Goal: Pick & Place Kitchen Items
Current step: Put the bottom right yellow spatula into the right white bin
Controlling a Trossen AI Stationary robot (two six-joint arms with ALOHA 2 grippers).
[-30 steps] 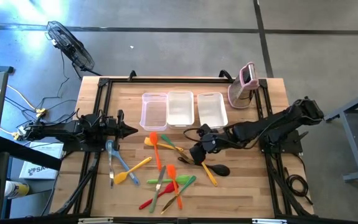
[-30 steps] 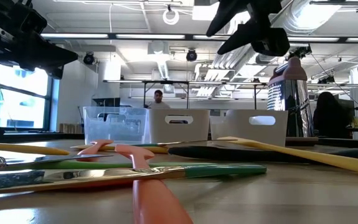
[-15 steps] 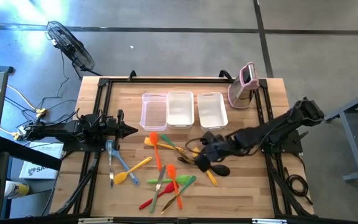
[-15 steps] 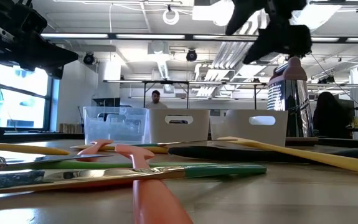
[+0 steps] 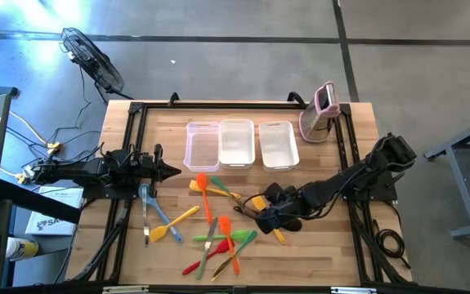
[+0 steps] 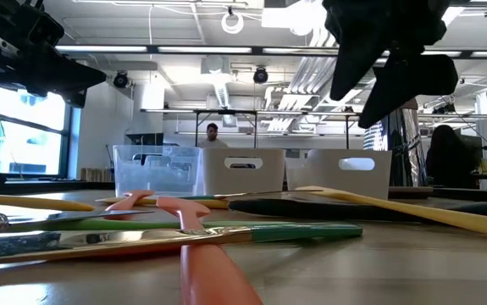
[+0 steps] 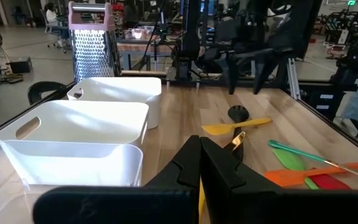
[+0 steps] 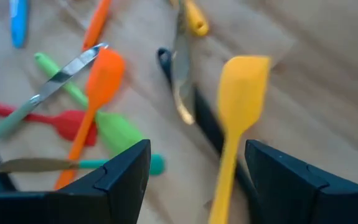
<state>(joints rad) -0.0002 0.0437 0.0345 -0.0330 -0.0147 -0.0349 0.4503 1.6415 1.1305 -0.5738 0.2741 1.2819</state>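
Wooden table (image 5: 324,245) holds every utensil we see; the tubs (image 5: 236,144) look empty. Our right claw (image 5: 261,216) hovers wide open, empty, over a yellow spatula (image 8: 236,118); our left claw (image 5: 172,171) waits closed.

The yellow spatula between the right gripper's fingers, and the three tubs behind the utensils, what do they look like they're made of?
The yellow spatula looks like silicone or soft plastic: one matte, even colour, rounded blade edges, no shine. The three tubs look like moulded plastic: thin smooth walls, cut-out handle slots; one is see-through, two milky white. The open right gripper hangs over the spatula.
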